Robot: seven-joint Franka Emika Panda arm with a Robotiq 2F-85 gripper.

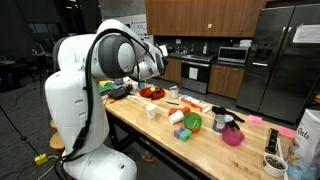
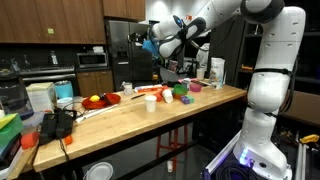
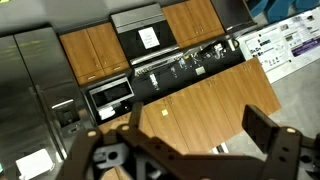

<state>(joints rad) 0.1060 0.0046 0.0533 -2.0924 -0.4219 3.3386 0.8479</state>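
My gripper (image 1: 159, 61) is raised high above the wooden table (image 1: 205, 152) and touches nothing; it also shows in the other exterior view (image 2: 146, 43). It points outward toward the kitchen. In the wrist view the two black fingers (image 3: 200, 132) are spread wide with nothing between them, and behind them are wooden cabinets, an oven and a grey floor. Nearest below it on the table are a red plate with food (image 1: 150, 92) and a small white cup (image 1: 152, 111).
The table holds a green bowl (image 1: 192, 122), a pink bowl (image 1: 232, 135), a purple and green block (image 1: 183, 133), a white bag (image 1: 308, 135) and a white bowl with dark contents (image 1: 273, 162). A black device (image 2: 55, 122) lies at one end. Refrigerators (image 1: 275, 55) stand behind.
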